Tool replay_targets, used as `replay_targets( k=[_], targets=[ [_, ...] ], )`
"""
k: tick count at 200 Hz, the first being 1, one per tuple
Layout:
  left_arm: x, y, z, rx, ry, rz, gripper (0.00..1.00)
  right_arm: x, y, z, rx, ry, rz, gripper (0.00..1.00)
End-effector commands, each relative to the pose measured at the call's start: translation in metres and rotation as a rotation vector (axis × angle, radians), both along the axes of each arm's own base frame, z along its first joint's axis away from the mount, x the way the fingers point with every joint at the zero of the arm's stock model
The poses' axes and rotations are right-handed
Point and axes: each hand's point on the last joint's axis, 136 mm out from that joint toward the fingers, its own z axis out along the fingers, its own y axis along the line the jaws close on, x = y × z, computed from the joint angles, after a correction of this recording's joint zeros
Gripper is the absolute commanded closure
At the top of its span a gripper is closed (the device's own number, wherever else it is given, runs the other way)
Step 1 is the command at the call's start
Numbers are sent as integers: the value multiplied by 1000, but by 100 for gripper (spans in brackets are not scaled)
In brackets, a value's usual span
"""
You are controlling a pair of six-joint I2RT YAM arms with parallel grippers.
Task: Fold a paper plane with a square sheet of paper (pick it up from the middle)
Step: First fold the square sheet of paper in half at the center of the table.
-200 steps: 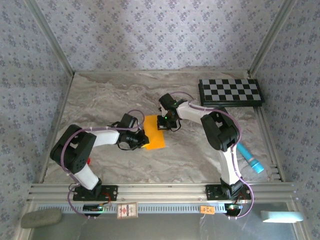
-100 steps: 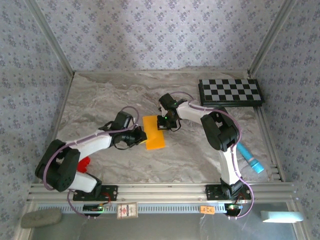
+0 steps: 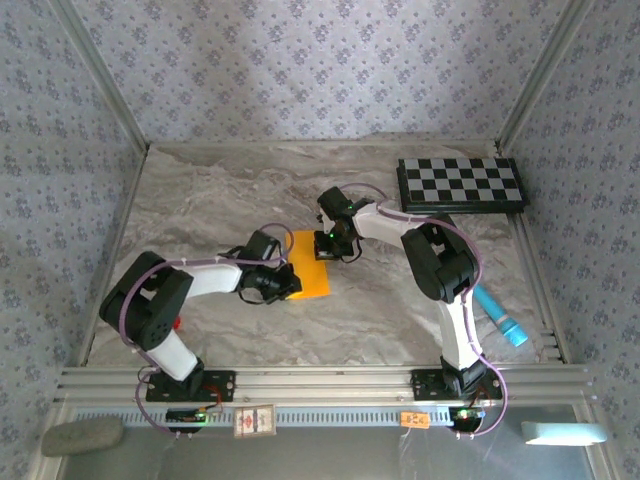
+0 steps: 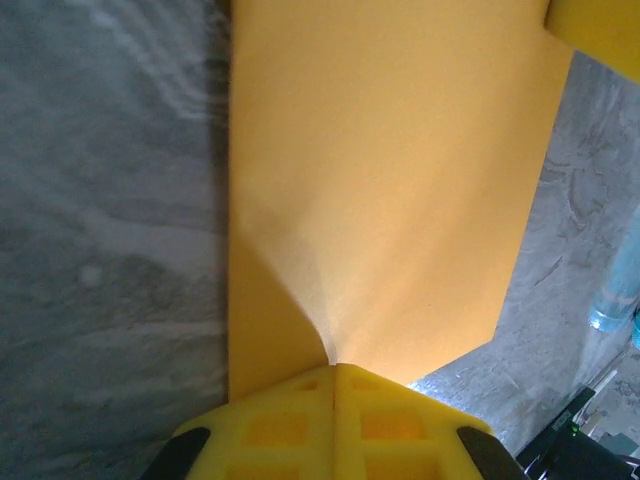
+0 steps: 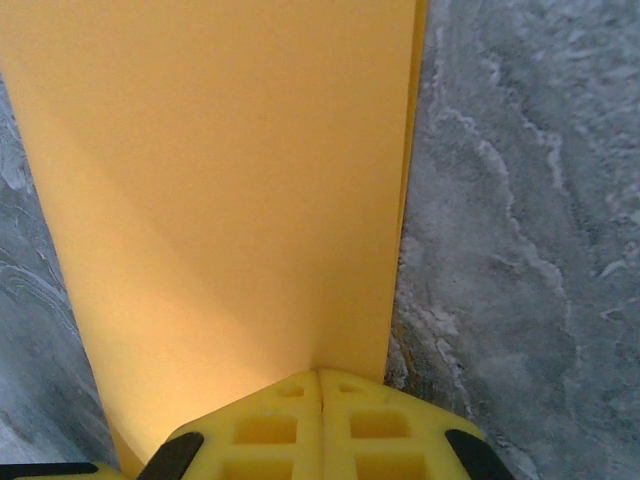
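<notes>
1. My left jaws are clenched: in the left wrist view the two yellow fingers (image 4: pixel 300 430) meet along a closed seam.
2. Their tips sit on the near left edge of the square sheet of paper (image 4: pixel 380 180). A shaded ridge in the paper runs up to the tips. I cannot tell whether any paper is caught between them.
3. My right jaws are clenched too, their yellow fingers (image 5: pixel 270 430) pressed together in the right wrist view.
4. These tips touch the paper (image 5: pixel 230 180) close to its right-hand edge, with grey marbled surface just beside them. Again I cannot tell whether the tips pinch the paper or only press on it.
5. From above, the paper (image 3: pixel 312 265) lies near the middle of the surface (image 3: pixel 200 200). It is folded into a narrow orange-yellow oblong and slightly skewed.
6. My left arm (image 3: pixel 215 275) reaches it from the left and my right arm (image 3: pixel 385 222) from the far right, so the paper sits between the two wrists.
7. A black-and-white checkerboard (image 3: pixel 460 183) lies well apart at the far right corner.
8. A blue pen-like object (image 3: pixel 500 316) rests near the right rail.
</notes>
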Motion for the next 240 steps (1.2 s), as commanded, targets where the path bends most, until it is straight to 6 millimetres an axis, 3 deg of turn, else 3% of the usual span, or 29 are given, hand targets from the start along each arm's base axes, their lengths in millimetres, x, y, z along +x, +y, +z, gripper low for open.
replay_targets(
  k=[1, 24, 64, 110, 146, 181, 205, 240],
  targets=[
    [-46, 44, -26, 139, 150, 18, 95, -59, -102, -99, -476, 207, -4, 96],
    [-38, 48, -2, 122, 81, 2, 94, -58, -102, -99, -479, 203, -2, 96],
    [5, 33, 48, 25, -93, 30, 94, -54, -100, -96, -473, 190, -3, 96],
    [58, 3, 63, -81, -176, 79, 93, -44, -95, -89, -449, 166, -12, 96],
    [93, -8, 45, -41, -164, 103, 94, -37, -92, -84, -428, 156, -24, 96],
    [101, -8, 21, 4, -124, 99, 94, -34, -85, -72, -369, 158, -46, 96],
    [96, -9, 10, 6, -100, 74, 94, -21, -65, -42, -240, 145, -75, 95],
    [92, -16, 6, -6, -99, -13, 95, 8, -28, 18, 14, 46, -85, 91]
  ],
)
